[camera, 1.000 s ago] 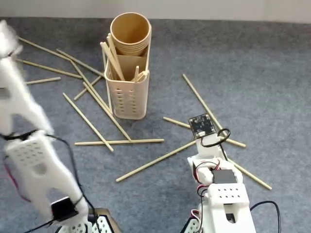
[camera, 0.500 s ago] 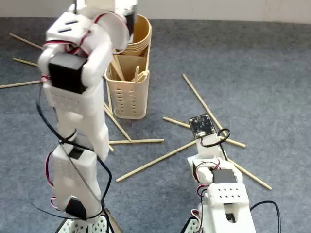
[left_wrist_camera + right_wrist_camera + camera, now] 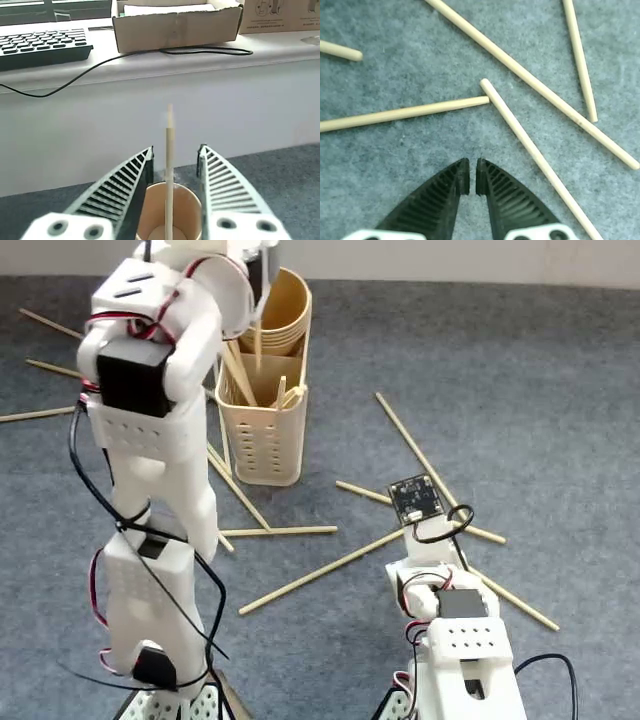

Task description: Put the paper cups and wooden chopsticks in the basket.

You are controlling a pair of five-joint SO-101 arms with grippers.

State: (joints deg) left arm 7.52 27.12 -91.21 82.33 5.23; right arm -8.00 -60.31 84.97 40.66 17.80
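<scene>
With the left fingers (image 3: 125, 176) spread, a chopstick (image 3: 170, 150) stands upright between them above the chopsticks in the basket (image 3: 262, 445); let it drop straight, then lift clear; the right fingers (image 3: 451, 189) are pressed together, empty

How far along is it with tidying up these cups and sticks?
Done: the paper cups sit stacked in the basket, with a few chopsticks beside them. In hand: one chopstick stands upright in front of the cups between the left arm's open fingers. Left: many loose chopsticks lie on the carpet, some by the right arm's shut fingers.
</scene>
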